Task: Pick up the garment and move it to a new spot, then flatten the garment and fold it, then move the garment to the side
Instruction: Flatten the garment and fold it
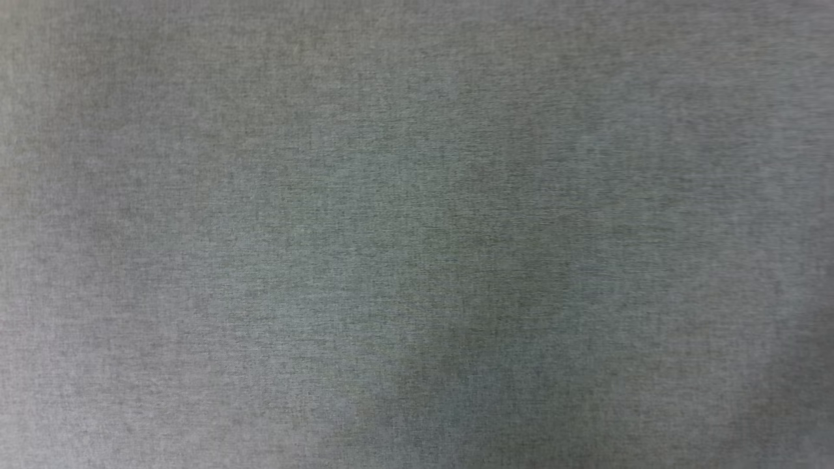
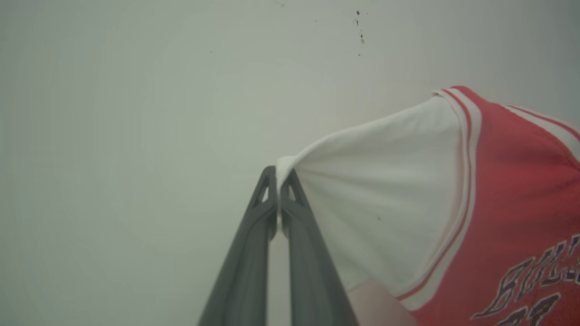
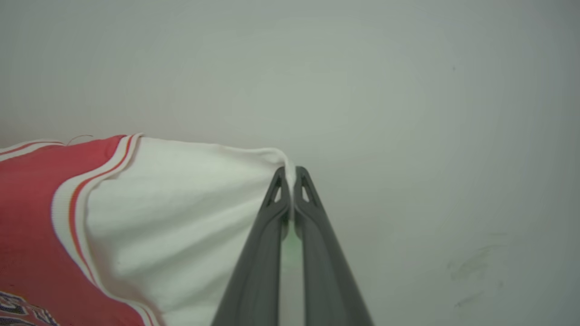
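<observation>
The garment [image 2: 512,181] is a red jersey with white short sleeves and red-and-white trim; part of its black print reads at the lower right of the left wrist view. My left gripper [image 2: 278,174] is shut on the tip of one white sleeve, which stretches away to the right. In the right wrist view the garment [image 3: 172,199] spreads to the left, and my right gripper [image 3: 290,174] is shut on the tip of the other white sleeve. The cloth is pulled taut from both pinched tips.
A pale, plain surface [image 2: 136,136] lies behind the garment in both wrist views, with a few dark specks [image 2: 360,27] and faint smudges [image 3: 471,267]. The head view looks onto an even grey woven surface [image 1: 417,234].
</observation>
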Available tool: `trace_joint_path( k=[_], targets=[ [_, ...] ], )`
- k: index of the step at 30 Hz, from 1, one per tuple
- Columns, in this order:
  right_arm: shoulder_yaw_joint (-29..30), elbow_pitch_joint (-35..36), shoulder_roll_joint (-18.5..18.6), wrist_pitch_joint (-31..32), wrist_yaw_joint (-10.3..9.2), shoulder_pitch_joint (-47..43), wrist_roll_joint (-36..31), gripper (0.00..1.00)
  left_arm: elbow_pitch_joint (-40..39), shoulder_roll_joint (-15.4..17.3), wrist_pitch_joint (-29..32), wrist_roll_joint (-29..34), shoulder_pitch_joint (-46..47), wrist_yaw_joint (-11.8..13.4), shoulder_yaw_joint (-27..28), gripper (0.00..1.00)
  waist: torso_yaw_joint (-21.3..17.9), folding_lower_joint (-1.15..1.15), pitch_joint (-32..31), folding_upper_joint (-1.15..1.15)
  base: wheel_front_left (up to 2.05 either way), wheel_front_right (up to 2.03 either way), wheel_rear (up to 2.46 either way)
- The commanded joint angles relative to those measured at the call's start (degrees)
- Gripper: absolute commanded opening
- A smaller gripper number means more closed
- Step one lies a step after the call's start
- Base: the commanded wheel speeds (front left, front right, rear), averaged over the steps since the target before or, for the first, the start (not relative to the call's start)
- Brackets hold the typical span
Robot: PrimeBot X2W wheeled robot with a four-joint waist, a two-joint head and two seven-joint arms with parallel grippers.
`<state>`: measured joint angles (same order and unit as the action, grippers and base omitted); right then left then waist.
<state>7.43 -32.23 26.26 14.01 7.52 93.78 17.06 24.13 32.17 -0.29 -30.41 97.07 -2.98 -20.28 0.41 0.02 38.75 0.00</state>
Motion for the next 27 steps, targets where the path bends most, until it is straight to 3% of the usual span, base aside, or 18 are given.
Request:
trace_joint_path(
  k=[1, 8, 9, 17, 27],
  targets=[
    [-0.51, -1.50, -0.40, -0.75, -0.06, -1.81, -0.31, 0.00, 1.60, -0.92, -1.08, 0.23, -1.35, -0.57, -1.07, 0.00, 0.95, -0.02, 1.15, 0.00, 0.00, 0.00, 0.00],
    [-2.95, -4.53, -1.86, -3.23, -0.05, -10.47, 2.08, 0.00, 4.79, -2.71, -4.42, -0.69, -11.91, -1.59, -4.06, 0.00, 1.44, -0.02, -0.16, 0.00, 0.00, 0.00, 0.00],
    [-4.83, -4.86, -2.31, -3.75, -0.05, -16.50, 4.53, 0.00, 5.06, -2.80, -5.82, -1.43, -18.87, -1.80, -5.15, 0.00, 1.33, -0.02, -2.68, 0.00, 0.00, 0.00, 0.00],
    [-7.66, -0.67, 1.05, -4.12, -0.05, -38.55, 13.91, 0.00, 0.79, -4.82, -8.21, -4.66, -42.33, 0.43, -8.21, 0.00, 2.34, -0.02, -13.70, 0.00, 0.00, 0.00, 0.00],
    [-7.41, 7.19, 6.00, -2.30, -0.07, -65.87, 20.41, 0.00, -12.67, 2.17, -3.82, -10.03, -70.50, 4.16, -9.67, 0.00, 1.89, -0.02, -25.19, 0.00, 0.00, 0.00, 0.00]
  ],
)
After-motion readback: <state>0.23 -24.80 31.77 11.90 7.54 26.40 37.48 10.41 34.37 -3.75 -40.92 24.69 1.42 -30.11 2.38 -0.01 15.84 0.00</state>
